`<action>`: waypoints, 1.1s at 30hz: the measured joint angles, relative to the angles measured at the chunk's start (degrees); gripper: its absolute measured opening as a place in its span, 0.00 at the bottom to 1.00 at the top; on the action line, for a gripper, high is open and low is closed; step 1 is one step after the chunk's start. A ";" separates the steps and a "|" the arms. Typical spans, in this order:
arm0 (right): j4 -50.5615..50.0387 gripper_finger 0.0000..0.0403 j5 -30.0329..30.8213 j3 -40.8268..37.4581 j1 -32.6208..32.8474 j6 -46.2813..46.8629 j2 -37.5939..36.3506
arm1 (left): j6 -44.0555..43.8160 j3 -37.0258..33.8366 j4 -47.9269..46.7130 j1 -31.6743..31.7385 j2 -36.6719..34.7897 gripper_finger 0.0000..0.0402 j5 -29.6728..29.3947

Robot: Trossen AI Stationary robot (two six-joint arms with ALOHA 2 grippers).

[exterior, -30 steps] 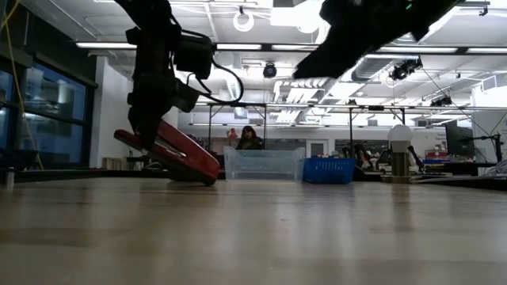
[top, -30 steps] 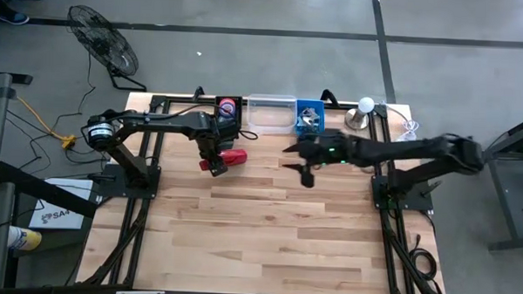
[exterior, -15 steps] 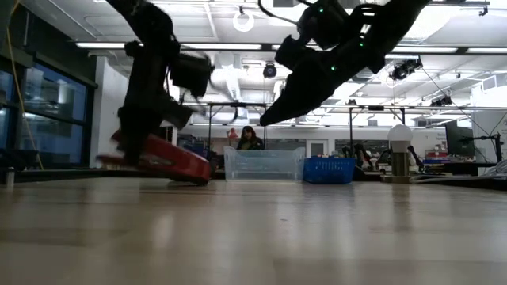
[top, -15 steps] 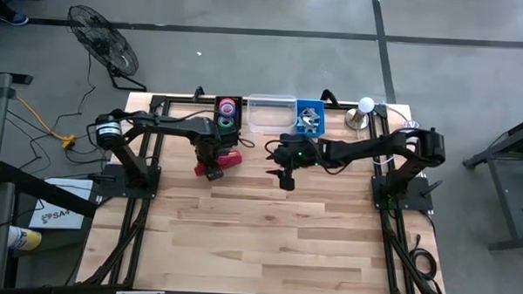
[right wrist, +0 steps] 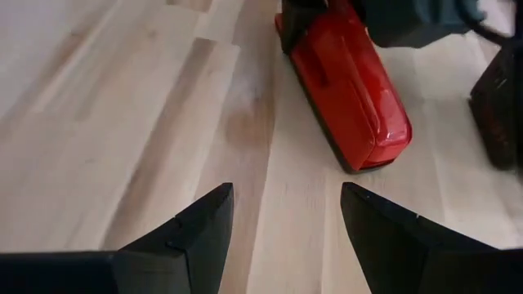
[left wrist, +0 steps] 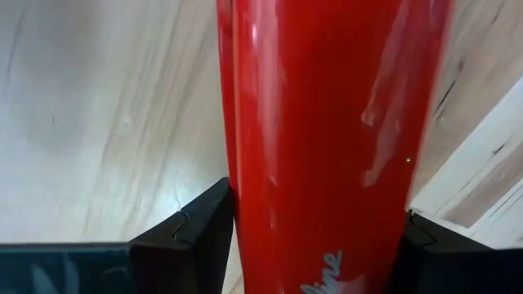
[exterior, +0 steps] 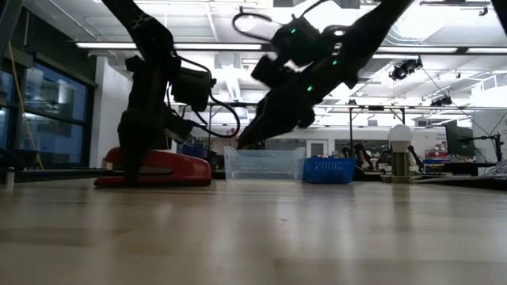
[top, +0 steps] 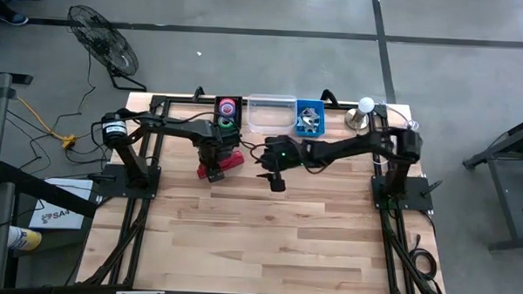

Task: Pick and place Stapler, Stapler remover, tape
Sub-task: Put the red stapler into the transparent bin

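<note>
The red stapler (top: pixel 233 160) lies flat on the wooden table, in front of a black bin holding tape rolls (top: pixel 228 109). My left gripper (top: pixel 215 166) stands over the stapler, pointing down, shut on it. My right gripper (top: pixel 274 181) hovers open to the right of the stapler, slanting down toward it, with nothing between its fingers (right wrist: pixel 204 220). The right wrist view shows the stapler's free end (right wrist: pixel 359 106) ahead on the boards. I cannot make out the stapler remover. My left gripper pinches the stapler's two long sides (left wrist: pixel 245 204) between its two fingers (left wrist: pixel 200 229), somewhat toward its left end (exterior: pixel 135 162). The fingers come from above, pointing down, and lie across the stapler. The stapler rests level on the table on its base (exterior: pixel 158 180).
Along the far edge stand the black bin, a clear bin (top: pixel 271 114) and a blue bin (top: pixel 310 119) with a grey metal thing in it. A white-bulbed lamp (top: pixel 364 107) stands at the far right. The near half of the table (top: pixel 267 243) is bare wood.
My left gripper has sunk with the stapler, which hung tilted with one end low and now lies flat on the table. My right gripper has come down and toward the table's left, toward the stapler, staying open.
</note>
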 joint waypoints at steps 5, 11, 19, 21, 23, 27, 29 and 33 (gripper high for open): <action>0.71 0.54 1.06 4.59 -1.73 0.48 5.80 | 3.15 0.00 -0.03 -0.04 0.04 0.48 0.13; 0.90 0.54 -2.54 9.09 -4.18 1.02 10.26 | 8.64 0.00 -0.01 -2.08 0.09 0.47 -1.42; 4.19 0.54 -5.71 10.87 -3.74 -1.96 14.31 | 11.99 0.00 0.12 -3.30 0.13 0.47 -3.24; 5.59 0.54 -4.37 10.87 -3.60 -1.69 14.83 | 12.72 0.00 0.12 -3.30 0.13 0.47 -3.25; 6.75 0.54 -4.35 10.84 -3.64 -1.59 14.92 | 13.28 0.00 0.12 -3.30 0.15 0.47 -3.34; 8.96 0.54 -5.21 10.82 -3.76 -1.80 14.92 | 14.39 0.00 0.12 -3.31 0.15 0.47 -3.91; 8.58 0.55 -3.43 10.82 -4.02 -1.05 14.92 | 14.50 0.00 0.12 -3.32 0.15 0.47 -4.03; 6.96 0.61 -1.24 10.82 -4.46 3.46 14.92 | 14.99 0.00 0.10 -3.32 0.17 0.47 -3.84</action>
